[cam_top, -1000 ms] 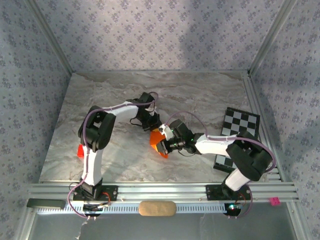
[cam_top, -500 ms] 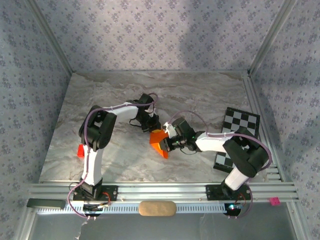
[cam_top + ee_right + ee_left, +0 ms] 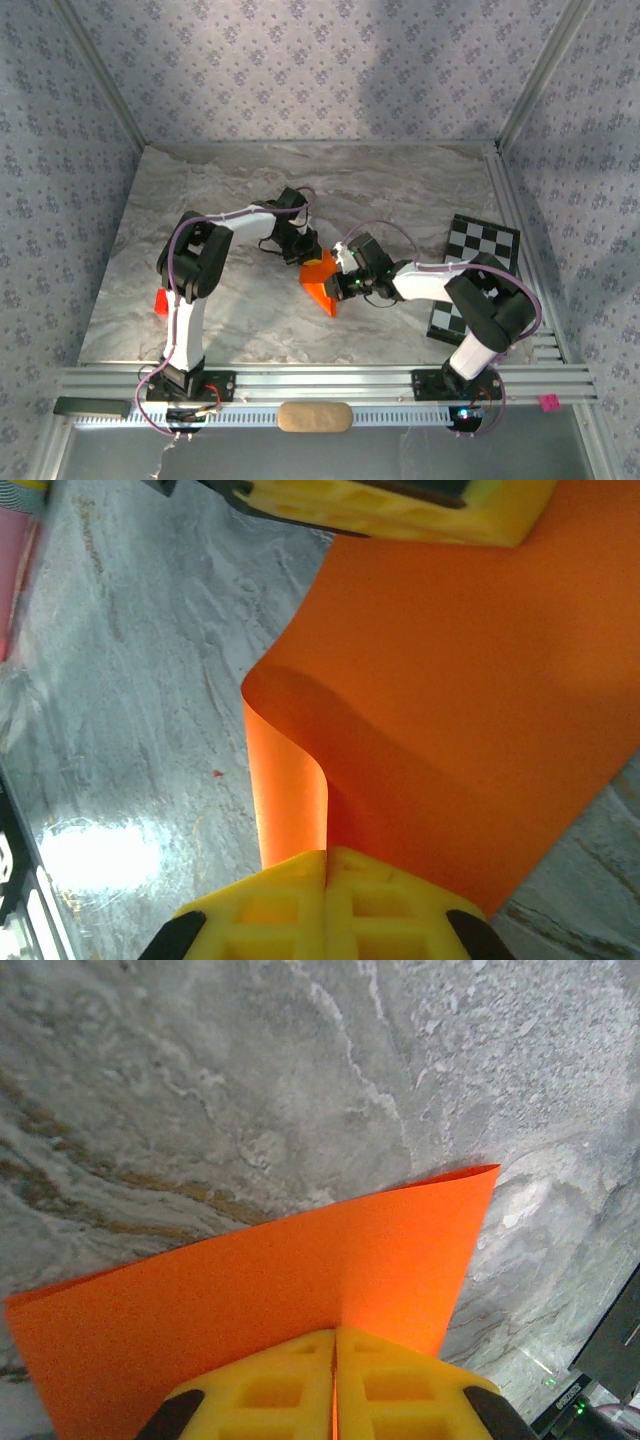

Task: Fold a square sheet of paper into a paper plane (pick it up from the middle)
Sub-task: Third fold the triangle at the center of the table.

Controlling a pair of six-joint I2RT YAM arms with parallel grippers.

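Grey marbled counter, patterned wallpaper on three sides, black-and-white checkerboard card at the counter's 3 o'clock edge, well apart from the work. The thin bright orange paper sheet sits just at 6 o'clock of counter centre, pinched between both arms. Left tool comes in from 11 o'clock, yellow pads clamped flat on one edge of the sheet, no gap between them. Right tool comes in from 3 o'clock, also closed tight on the paper. At its pads the sheet rolls back on itself in a soft loop, not a pressed crease. Can't tell if the sheet's low edge touches the counter. No plane shape yet, so I'd call this mid-fold. Risks: the two tools grip the same thin sheet close together, so any pull apart tears it and any push together crumples it. That loose loop may flatten off-line and give a crooked crease. Thin paper in smooth pads can slip if either wrist twists. Tool bodies are near enough to collide.
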